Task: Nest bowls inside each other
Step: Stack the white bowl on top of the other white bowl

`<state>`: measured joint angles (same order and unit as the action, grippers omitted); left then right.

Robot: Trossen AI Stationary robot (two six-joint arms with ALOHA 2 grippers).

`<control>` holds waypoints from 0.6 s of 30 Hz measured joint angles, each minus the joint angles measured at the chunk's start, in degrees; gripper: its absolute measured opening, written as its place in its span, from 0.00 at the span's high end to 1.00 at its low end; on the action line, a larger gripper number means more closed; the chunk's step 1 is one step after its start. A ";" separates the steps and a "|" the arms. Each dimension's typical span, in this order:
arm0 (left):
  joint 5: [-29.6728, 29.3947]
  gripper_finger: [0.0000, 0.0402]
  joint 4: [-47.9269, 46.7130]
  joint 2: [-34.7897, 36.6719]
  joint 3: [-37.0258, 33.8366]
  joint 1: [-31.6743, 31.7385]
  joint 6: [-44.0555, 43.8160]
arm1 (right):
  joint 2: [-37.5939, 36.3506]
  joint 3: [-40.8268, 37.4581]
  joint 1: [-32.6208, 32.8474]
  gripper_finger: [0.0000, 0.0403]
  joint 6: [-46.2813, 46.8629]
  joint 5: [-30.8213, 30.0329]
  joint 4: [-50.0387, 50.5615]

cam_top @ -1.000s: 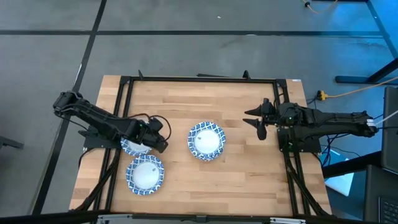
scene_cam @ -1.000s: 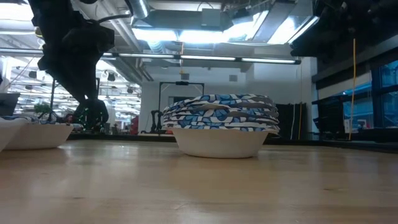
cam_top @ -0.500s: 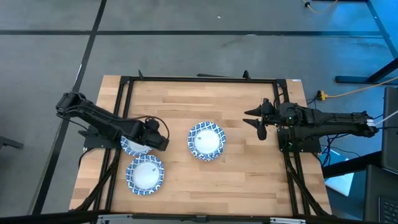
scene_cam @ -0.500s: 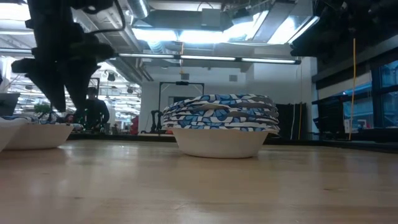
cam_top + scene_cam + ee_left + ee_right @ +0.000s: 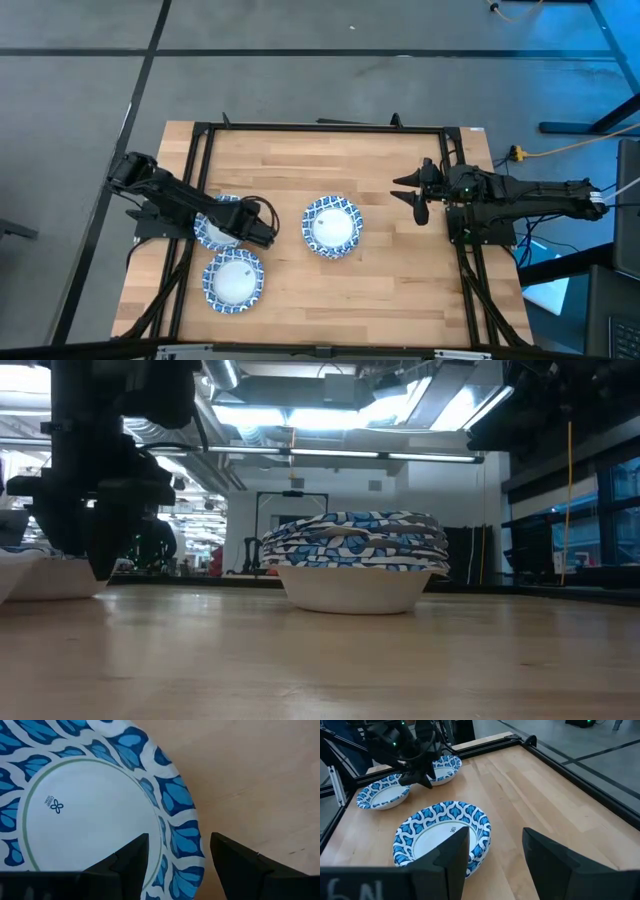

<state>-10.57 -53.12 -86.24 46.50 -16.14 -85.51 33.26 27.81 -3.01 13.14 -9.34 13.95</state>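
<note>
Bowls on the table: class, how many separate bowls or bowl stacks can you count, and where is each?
3. A nested stack at centre, a bowl near the front-left corner, and a bowl under the left gripper. How many bowls the stack holds is unclear.

- Even, soft light on the table [image 5: 400, 180] from overhead; only faint shadows under the arms.
- Top right corner washes blue, floor going dim there.
- Low view: bright ceiling strip lights [image 5: 330, 415] glare hard, the left arm [image 5: 100, 470] reads as near silhouette.
- Foreground wood looks soft, possibly out of focus.
- Left wrist close-up: bowl [image 5: 90, 810] crisp, fingers [image 5: 132, 857] dark and blurred.
</note>
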 joint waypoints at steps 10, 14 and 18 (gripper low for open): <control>0.85 0.74 -0.15 -0.17 0.00 0.00 1.86 | 0.00 0.00 0.00 0.54 0.04 0.02 0.02; 0.83 0.85 -0.48 -0.17 0.00 0.00 3.88 | 0.00 0.00 0.00 0.54 0.00 0.04 0.03; 0.74 0.95 -0.66 -0.15 0.00 0.39 6.11 | 0.00 0.00 0.00 0.54 -0.02 0.06 0.03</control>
<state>-9.82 -53.78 -86.39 46.50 -15.75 -79.41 33.26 27.81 -3.01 13.13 -9.28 13.98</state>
